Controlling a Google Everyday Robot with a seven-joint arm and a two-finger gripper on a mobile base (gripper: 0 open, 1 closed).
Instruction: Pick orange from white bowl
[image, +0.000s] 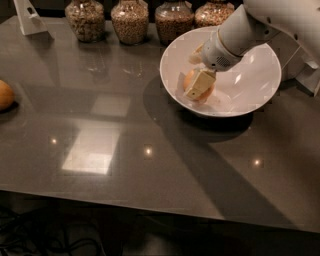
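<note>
My gripper sits against the round pale orange, lying low at nine o'clock inside the wide glossy white bowl.

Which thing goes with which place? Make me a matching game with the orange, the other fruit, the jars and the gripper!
Things:
1. orange
2. other fruit
3. glass jars
4. gripper

Places:
a. at the left edge of the table
b. in a row at the back of the table
c. lying in the white bowl, partly hidden
d. reaching down into the bowl, in front of the orange

Pairs: 1-c, 2-a, 3-b, 4-d
</note>
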